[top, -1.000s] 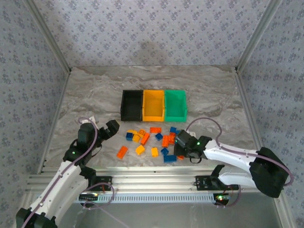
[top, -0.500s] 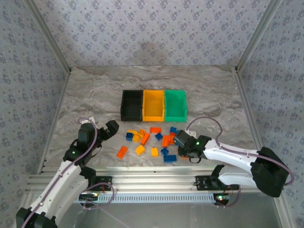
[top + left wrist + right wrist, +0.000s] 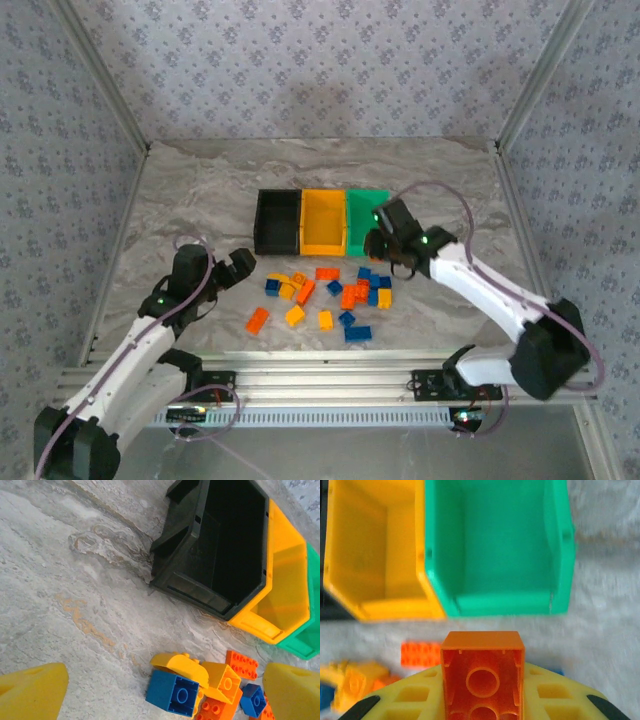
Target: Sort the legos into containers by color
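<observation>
The black (image 3: 277, 222), yellow-orange (image 3: 323, 222) and green (image 3: 372, 222) bins stand in a row mid-table. Yellow, orange and blue legos (image 3: 320, 295) lie scattered in front of them. My right gripper (image 3: 379, 241) hovers by the green bin's front left corner, shut on an orange brick (image 3: 483, 650) with its hollow underside facing the camera. In the right wrist view the green bin (image 3: 495, 545) lies just ahead. My left gripper (image 3: 243, 264) is open at the pile's left edge. A blue brick (image 3: 172, 692) and yellow bricks (image 3: 182, 664) lie on the table beyond its fingers (image 3: 35, 692).
The black bin (image 3: 225, 545) stands ahead of the left gripper, with the yellow-orange bin (image 3: 285, 595) to its right. Bare marble stretches left of the pile. Papered walls and metal posts enclose the table, and an aluminium rail runs along the near edge.
My right gripper has risen from the pile's right side and swung back to the green bin's front, carrying the orange brick. My left arm has edged slightly toward the pile.
</observation>
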You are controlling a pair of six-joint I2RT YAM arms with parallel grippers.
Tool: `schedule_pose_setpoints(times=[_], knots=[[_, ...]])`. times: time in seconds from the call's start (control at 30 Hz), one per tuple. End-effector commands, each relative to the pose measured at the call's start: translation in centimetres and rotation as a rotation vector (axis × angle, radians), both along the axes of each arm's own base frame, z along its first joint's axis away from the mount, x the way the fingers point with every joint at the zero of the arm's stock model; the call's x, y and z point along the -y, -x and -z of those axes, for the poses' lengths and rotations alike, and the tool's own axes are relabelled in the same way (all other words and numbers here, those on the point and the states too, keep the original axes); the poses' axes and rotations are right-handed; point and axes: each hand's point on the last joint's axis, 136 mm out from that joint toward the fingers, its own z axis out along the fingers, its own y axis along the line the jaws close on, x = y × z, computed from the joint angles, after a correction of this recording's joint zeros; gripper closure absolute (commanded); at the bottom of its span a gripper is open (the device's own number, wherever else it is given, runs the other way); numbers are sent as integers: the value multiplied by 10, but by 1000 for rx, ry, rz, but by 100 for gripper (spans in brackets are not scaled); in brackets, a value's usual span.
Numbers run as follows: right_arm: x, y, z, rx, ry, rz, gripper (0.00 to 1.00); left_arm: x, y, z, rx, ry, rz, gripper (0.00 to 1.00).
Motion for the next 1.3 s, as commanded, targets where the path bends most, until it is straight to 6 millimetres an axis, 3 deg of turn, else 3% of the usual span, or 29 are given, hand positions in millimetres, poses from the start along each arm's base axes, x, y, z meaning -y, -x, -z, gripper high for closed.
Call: schedule_pose_setpoints(times=[0.0, 0.03, 0.1, 0.27, 0.43, 0.6, 0.7, 0.87, 0.97, 1.0, 1.07, 1.27], knots=[[-3, -42, 9, -3, 48, -44, 69, 5, 4, -1, -30, -39, 62, 1], [-2, -51, 19, -24, 64, -36, 69, 6, 4, -1, -32, -42, 71, 1], [-4, -75, 18, -18, 82, -21, 68, 7, 5, 1, -41, -48, 77, 1], [0, -107, 40, -40, 121, 24, 64, 8, 6, 10, -77, -73, 96, 1], [-2, -118, 57, -86, 126, 47, 53, 11, 8, 21, -117, -103, 127, 1], [-5, -124, 45, -39, 95, 67, 34, 18, 7, 23, -132, -129, 168, 7], [-11, -118, 25, 4, 65, 61, 26, 23, 7, 21, -136, -157, 199, 7], [-23, -88, 6, 72, 39, 22, 20, 36, 13, 21, -137, -268, 279, 7], [-27, -70, 0, 100, 21, 6, 19, 47, 13, 28, -150, -311, 327, 15], [-24, -60, 8, 84, 30, 2, 19, 51, 11, 31, -157, -324, 337, 17], [-24, -49, 6, 96, 24, -2, 19, 58, 7, 41, -173, -358, 359, 19], [-12, -32, 2, 110, 32, 4, 18, 71, 3, 61, -188, -457, 392, 22]])
